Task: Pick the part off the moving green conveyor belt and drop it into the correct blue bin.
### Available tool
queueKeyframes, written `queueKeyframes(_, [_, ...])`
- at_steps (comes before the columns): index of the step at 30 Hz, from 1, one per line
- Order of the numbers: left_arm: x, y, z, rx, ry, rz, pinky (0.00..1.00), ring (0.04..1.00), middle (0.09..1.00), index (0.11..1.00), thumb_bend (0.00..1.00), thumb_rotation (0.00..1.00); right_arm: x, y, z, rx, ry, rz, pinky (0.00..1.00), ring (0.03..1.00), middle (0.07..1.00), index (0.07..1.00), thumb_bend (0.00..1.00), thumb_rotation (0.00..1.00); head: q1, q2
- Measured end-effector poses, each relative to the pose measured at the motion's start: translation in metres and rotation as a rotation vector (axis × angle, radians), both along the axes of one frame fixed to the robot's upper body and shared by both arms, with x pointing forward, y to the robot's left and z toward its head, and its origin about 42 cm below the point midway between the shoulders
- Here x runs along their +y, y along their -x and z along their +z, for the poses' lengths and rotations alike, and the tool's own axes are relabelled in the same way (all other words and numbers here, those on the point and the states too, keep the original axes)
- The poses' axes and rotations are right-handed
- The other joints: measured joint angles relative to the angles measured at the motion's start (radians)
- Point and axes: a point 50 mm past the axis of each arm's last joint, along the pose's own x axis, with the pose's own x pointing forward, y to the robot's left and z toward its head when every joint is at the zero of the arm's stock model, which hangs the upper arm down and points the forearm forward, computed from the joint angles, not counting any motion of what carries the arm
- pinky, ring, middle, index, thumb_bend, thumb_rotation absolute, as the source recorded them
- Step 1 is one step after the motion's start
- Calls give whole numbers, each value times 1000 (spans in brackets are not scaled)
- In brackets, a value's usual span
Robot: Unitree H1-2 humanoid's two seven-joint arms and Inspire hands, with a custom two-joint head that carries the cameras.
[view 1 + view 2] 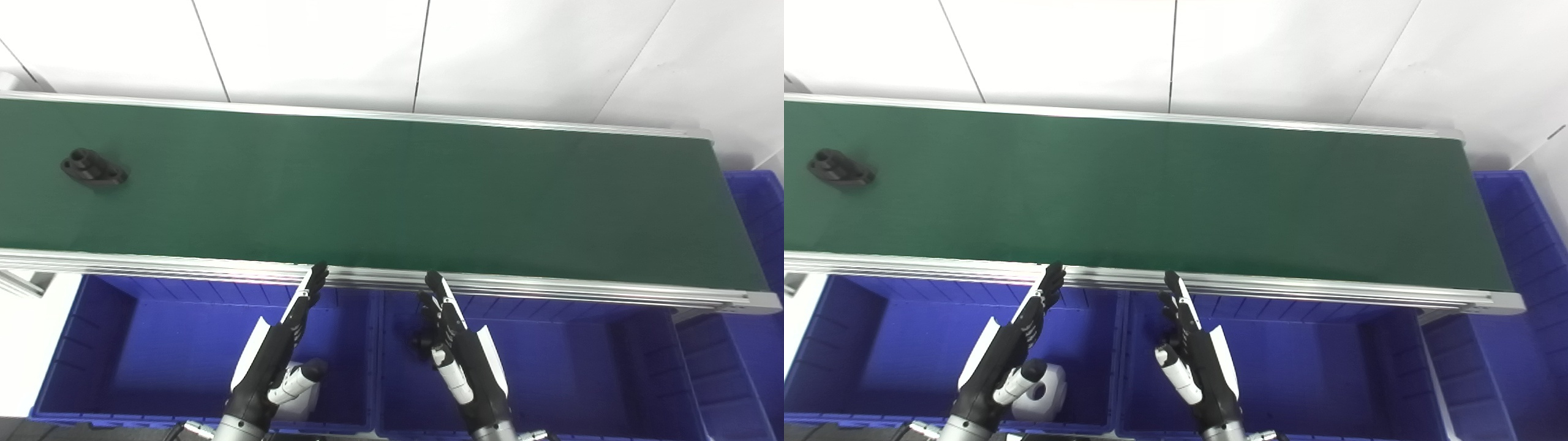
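Nearest the camera, the 2 hands hang over the blue bins on the near side of the belt [392, 190]. The left hand [278, 349] has its fingers straight and close together with the thumb held out to the side, gripping nothing; its fingertips reach just up to the belt's near rail [184, 264]. The right hand [456, 352] mirrors it, fingers stretched, thumb apart, also empty, tips just short of the same rail. Both look poised as a waiting stance: close enough to the belt to reach over it, yet kept off the moving surface so nothing is knocked.

The part [93, 168], a small black piece with what look like round holes, lies on the belt near its left end, toward the far rail, well apart from both hands. It is untouched, so the pick is not yet begun.

Below the near rail sit the left bin [122, 343] and the right bin [582, 355], side by side, so a lifted piece need only be drawn back over the rail and released. A white object [1044, 386] rests in the left bin under the left hand. A 3rd blue bin [756, 208] stands past the belt's right end, probably to catch pieces that are missed.
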Motion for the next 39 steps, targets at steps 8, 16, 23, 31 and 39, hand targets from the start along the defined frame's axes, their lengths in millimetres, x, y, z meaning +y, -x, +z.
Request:
queueKeyframes(8, [0, 0, 0, 2, 5, -4, 1000, 1000, 1000, 1000, 973, 906, 0, 0, 0, 1, 0, 1, 919, 937, 985, 996, 893, 992, 6, -3])
queueKeyframes(16, [3, 4, 0, 16, 3, -33, 1000, 1000, 1000, 1000, 962, 900, 0, 1, -2, 8, -3, 2, 924, 943, 985, 994, 900, 973, -3, -8])
queueKeyframes(23, [4, 7, 3, 17, 21, -29, 1000, 1000, 1000, 1000, 955, 889, 1, 1, -2, 7, -2, 4, 924, 944, 985, 999, 896, 966, -2, -8])
queueKeyframes(31, [4, 7, 3, 21, 23, -30, 1000, 1000, 1000, 1000, 955, 891, 1, 1, -2, 7, -2, 4, 921, 936, 981, 996, 902, 949, 5, -8])
queueKeyframes(39, [2, 7, 3, 22, 28, -33, 1000, 1000, 1000, 1000, 956, 886, 0, 1, -2, 7, 0, 4, 918, 933, 980, 995, 903, 952, 9, -12])
